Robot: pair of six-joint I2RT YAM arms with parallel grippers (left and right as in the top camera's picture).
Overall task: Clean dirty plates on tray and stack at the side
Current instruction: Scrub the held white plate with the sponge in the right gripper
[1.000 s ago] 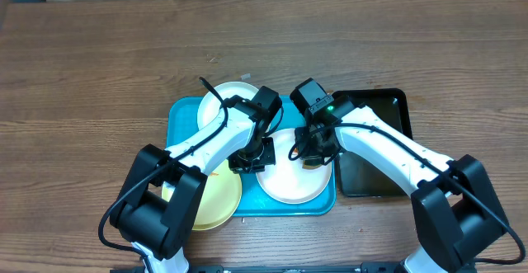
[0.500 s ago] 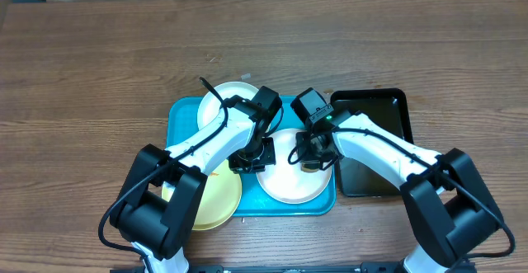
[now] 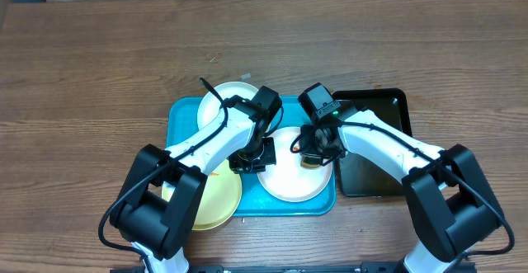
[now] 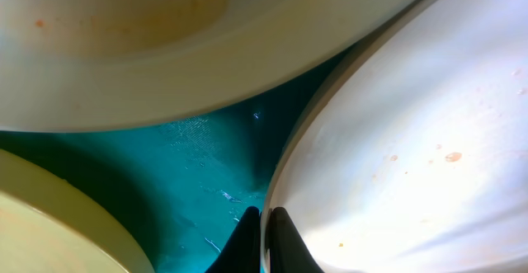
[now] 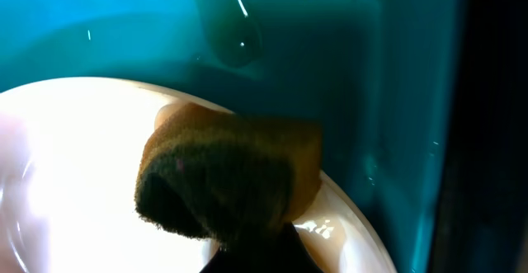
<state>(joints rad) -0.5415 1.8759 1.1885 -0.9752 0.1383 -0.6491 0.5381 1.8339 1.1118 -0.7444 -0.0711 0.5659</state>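
As left gripper (image 4: 262, 228) pinches plate (image 4: 396, 141), right gripper (image 5: 247, 255) holds sponge (image 5: 231, 174)

The left gripper (image 4: 263, 226) is closed, it seems, on the rim of the white plate (image 4: 412, 133). The wet turquoise tray (image 4: 206, 162) shows between this one, the upper plate (image 4: 165, 42) and the yellow plate (image 4: 45, 219).

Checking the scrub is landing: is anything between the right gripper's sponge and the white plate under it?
Nothing visible. The brown sponge, pinched in the right gripper's shut jaws, rests directly on the round white plate in the turquoise plastic tray; the left gripper pinches the opposite rim.
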